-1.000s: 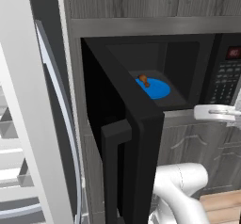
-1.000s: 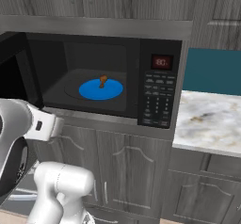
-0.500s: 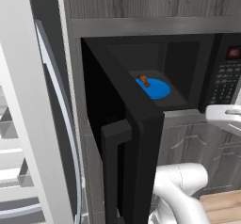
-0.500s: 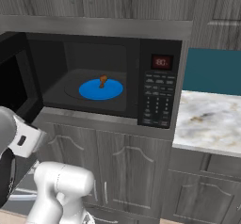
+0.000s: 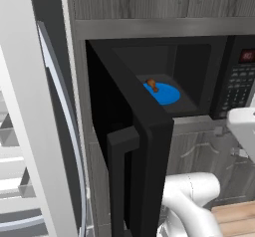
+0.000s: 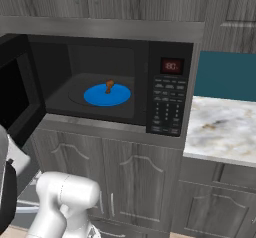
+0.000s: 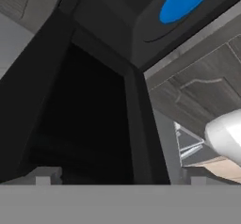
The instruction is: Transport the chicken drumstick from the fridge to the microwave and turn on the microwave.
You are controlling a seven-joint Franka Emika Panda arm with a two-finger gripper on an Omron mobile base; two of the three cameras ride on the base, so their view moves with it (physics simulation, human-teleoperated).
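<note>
Chicken drumstick (image 5: 153, 85) on blue plate (image 5: 164, 94) inside microwave (image 5: 199, 81), door (image 5: 134, 146) swung wide. Right base view: drumstick (image 6: 109, 86) upright on plate (image 6: 107, 95), keypad (image 6: 167, 107) right. Hand view: fingers (image 7: 43, 176) spread, empty, near door (image 7: 84, 124).

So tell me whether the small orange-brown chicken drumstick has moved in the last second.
No. The chicken drumstick sits at the same spot on the blue round plate inside the black microwave.

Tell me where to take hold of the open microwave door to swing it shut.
Grip or push the vertical handle on the microwave door, near its free edge, coming from the outer face. The door stands swung wide, and the handle bar juts clear of the panel, probably leaving room for fingers.
</note>
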